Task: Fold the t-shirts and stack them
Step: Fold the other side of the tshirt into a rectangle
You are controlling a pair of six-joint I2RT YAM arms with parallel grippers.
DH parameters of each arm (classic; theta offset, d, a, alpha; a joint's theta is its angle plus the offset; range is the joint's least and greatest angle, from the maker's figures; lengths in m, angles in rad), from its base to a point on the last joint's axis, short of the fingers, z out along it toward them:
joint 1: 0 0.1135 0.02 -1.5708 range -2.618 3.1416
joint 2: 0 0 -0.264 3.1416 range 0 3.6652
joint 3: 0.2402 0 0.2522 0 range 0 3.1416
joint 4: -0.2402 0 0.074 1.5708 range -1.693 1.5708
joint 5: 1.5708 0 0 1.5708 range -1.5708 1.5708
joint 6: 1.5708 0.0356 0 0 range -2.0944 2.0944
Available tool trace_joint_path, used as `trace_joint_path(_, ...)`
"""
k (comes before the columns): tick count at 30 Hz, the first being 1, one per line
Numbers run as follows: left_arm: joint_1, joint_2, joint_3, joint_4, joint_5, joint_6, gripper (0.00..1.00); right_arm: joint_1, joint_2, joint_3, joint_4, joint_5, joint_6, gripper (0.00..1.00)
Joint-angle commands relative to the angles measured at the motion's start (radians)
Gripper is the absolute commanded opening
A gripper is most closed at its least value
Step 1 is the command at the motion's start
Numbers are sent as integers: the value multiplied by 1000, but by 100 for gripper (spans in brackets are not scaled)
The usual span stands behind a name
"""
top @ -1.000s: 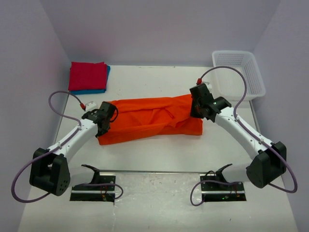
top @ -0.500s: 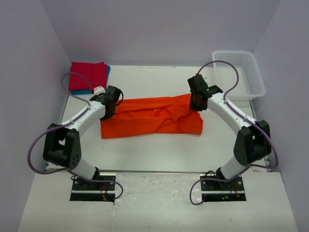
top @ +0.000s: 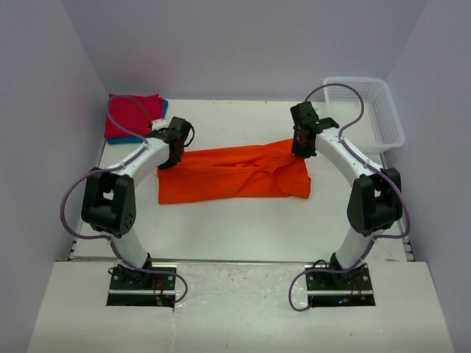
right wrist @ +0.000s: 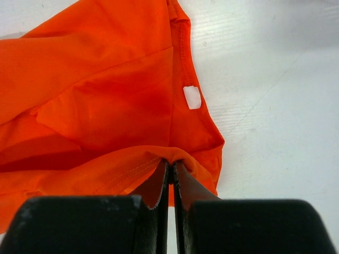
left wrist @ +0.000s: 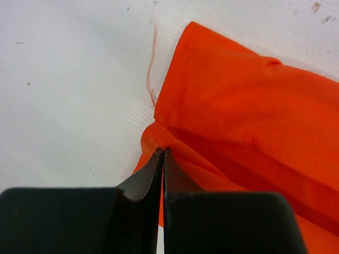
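Observation:
The orange t-shirt [top: 232,175] lies folded lengthwise as a wide band across the middle of the table. My left gripper [top: 168,159] is shut on its near left corner [left wrist: 153,135]; the pinched cloth bunches at the fingertips [left wrist: 162,154]. At the band's near right corner, my right gripper [top: 301,147] is shut on a fold of orange cloth [right wrist: 175,154], with a white label [right wrist: 192,97] just beyond. At the back left, the red t-shirt [top: 129,115] sits folded on the blue t-shirt [top: 163,107], of which only an edge shows.
A white mesh basket [top: 379,114] stands at the back right corner. A loose orange thread [left wrist: 152,63] lies on the table beside the shirt's left edge. Both arms reach far out over the table; walls close in on three sides.
Both grippers have carried the near edge of the orange t-shirt away from the arm bases toward its far edge, folding the shirt over. Their grips have stayed shut.

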Motion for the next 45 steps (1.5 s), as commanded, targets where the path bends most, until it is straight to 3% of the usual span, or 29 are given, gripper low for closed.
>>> trace_joint_path(1, 13, 55, 72, 1, -30, 24, 0, -5, 40, 82, -4, -19, -38, 0)
trace_joint_path(13, 33, 182, 154, -10, -36, 15, 0, -8, 201, 237, -22, -49, -74, 0)
trace_joint_path(32, 74, 239, 158, -13, -17, -29, 2, -64, 344, 369, -36, -62, -101, 0)
trace_joint_path(36, 74, 207, 148, -12, -25, -48, 24, -77, 387, 424, -36, -118, -133, 0)
trace_joint_path(37, 74, 196, 142, -9, -34, -51, 42, -77, 393, 430, -25, -126, -142, 0)
trace_joint_path(38, 74, 181, 126, 2, -42, -52, 50, -77, 404, 444, -20, -128, -157, 0)
trace_joint_path(39, 73, 156, 122, 2, -60, -57, 65, -79, 410, 452, -4, -147, -168, 2)
trace_joint_path(43, 68, 96, 123, -39, -135, -79, 86, -78, 448, 510, 10, -177, -196, 24)
trace_joint_path(45, 59, 55, 128, -54, -157, -88, 88, -77, 453, 545, 21, -180, -197, 38)
